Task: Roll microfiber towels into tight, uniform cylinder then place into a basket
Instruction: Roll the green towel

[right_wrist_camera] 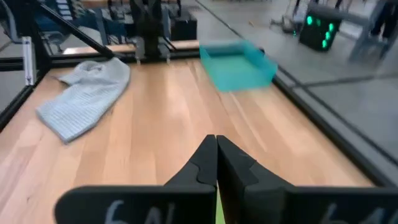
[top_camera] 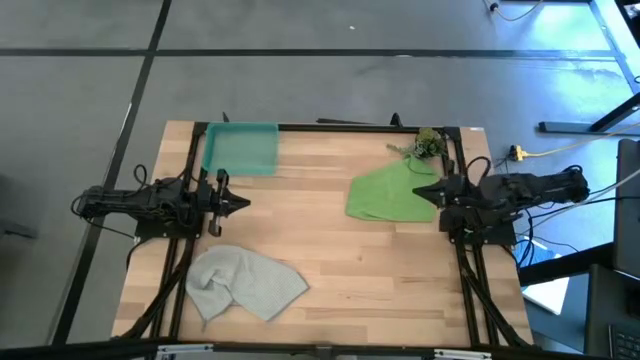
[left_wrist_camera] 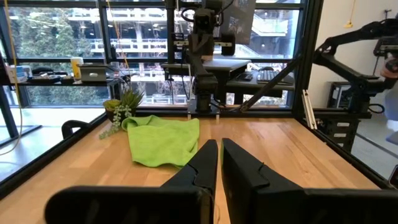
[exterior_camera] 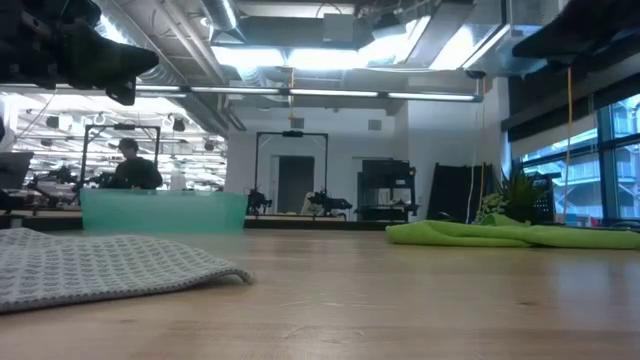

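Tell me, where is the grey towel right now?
In the high view the grey towel lies crumpled on the table's near left part, just below the left claw and well apart from the teal basket at the far edge.

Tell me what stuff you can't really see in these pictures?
- Inside of the translucent teal plastic basket: the low view looks level at its wall, so the floor is hidden.
- Pale grey cloth towel: cut off by the low view's edge.
- Bright lime green cloth towel: the right gripper hangs over one edge in the high view.
- Small leafy plant sprig: too small in the high view to see leaves.
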`<state>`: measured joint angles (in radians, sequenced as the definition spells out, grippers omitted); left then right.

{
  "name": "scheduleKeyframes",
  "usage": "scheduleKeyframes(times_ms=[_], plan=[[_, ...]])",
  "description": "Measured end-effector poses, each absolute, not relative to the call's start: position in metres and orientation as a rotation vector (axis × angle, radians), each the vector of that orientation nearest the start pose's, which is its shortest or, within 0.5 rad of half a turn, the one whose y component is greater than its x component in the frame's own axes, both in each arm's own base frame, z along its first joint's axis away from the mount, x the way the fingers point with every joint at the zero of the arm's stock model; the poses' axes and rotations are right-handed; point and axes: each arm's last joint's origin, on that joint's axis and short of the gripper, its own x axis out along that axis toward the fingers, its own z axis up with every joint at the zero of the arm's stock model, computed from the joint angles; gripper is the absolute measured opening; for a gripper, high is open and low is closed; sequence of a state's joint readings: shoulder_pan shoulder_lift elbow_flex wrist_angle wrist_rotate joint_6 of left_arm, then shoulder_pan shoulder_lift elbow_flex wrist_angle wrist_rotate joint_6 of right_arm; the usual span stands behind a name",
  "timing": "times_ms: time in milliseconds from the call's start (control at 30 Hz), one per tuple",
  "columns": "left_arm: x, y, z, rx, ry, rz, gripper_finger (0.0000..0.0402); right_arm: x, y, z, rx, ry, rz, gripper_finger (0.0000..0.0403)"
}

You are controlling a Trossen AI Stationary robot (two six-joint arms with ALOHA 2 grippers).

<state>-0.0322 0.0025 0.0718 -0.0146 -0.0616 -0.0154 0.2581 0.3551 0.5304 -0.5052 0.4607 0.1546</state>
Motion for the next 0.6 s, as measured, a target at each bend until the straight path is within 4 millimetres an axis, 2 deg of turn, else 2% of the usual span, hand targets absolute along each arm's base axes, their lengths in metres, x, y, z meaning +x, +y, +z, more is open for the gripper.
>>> scheduleKeyframes(times_ms=[333, 600], plan=[[0.093, -0.001, 0.189, -0.020, -0.082, 0.023, 0.0018, 0.115, 0.009, 0.255, 0.154, 0.396, -0.367, 0.0003], [0.094, -0.003, 0.192, 0.080, -0.064, 0.021, 0.0018, 0.125, -0.005, 0.250, 0.188, 0.423, -0.528, 0.0040]])
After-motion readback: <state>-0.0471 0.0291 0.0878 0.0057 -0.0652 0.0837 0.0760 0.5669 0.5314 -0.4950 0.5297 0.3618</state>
